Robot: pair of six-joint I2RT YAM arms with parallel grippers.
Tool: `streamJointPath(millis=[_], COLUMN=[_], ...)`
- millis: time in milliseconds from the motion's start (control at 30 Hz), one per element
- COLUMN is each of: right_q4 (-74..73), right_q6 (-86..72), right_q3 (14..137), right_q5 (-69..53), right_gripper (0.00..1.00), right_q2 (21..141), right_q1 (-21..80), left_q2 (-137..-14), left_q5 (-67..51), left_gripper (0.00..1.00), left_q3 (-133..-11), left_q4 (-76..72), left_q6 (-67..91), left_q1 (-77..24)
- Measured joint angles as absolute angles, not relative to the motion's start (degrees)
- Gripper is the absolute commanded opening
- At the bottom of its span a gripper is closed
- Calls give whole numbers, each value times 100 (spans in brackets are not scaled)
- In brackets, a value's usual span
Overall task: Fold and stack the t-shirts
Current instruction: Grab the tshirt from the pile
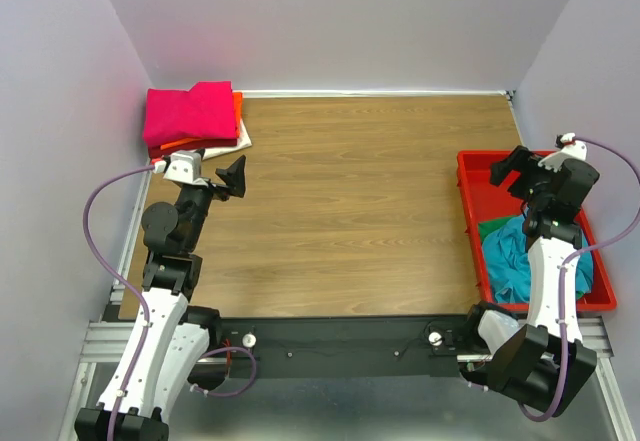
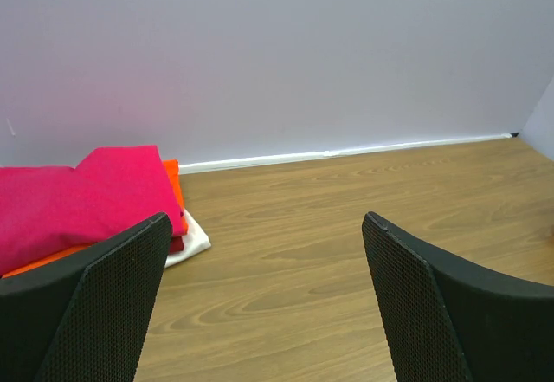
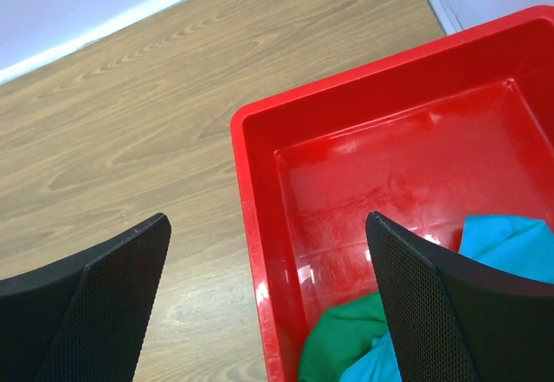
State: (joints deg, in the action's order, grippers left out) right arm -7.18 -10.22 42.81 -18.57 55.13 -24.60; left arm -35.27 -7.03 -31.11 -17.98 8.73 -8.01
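Wood counter (image 1: 350, 201), pale walls. Folded stack in the far-left corner: magenta t-shirt (image 1: 190, 113) on top, orange t-shirt (image 1: 237, 111) under it, cream t-shirt (image 1: 243, 139) at the bottom. Red tray (image 1: 470, 176) at the right edge holds a crumpled teal t-shirt (image 1: 510, 261) and green t-shirt (image 1: 495, 228), touching. Left pincer (image 1: 232, 178) is spread wide, empty, near the stack. Right pincer (image 1: 512, 173) is spread wide, empty, over the tray.

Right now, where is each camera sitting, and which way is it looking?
Top external: high behind the robot, looking down at the table; left gripper and right gripper show.
Left wrist: on the left arm, facing the back wall and magenta t-shirt; its fingers show.
Right wrist: on the right arm, looking down into the red tray at the green t-shirt; its fingers show.
Shared: top and right wrist both see the tray.
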Motion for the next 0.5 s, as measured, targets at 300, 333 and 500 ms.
streamJointPath(millis=[300, 333, 500], right_q4=[-692, -727, -1522], right_q6=[-515, -215, 755], right_q3=[4246, 4248, 4829], right_q5=[-2283, -2418, -2331], right_gripper=[98, 98, 94], right_q2=[5463, 5459, 5876], right_q1=[-2460, -2460, -2460], left_q2=[-3542, -3533, -3516], left_q5=[-707, -707, -709], left_gripper=[98, 98, 98], left_q3=[-3111, -3111, -3111], left_q4=[-1800, -1800, -1813], left_q6=[913, 923, 941], left_q1=[-801, -801, -801])
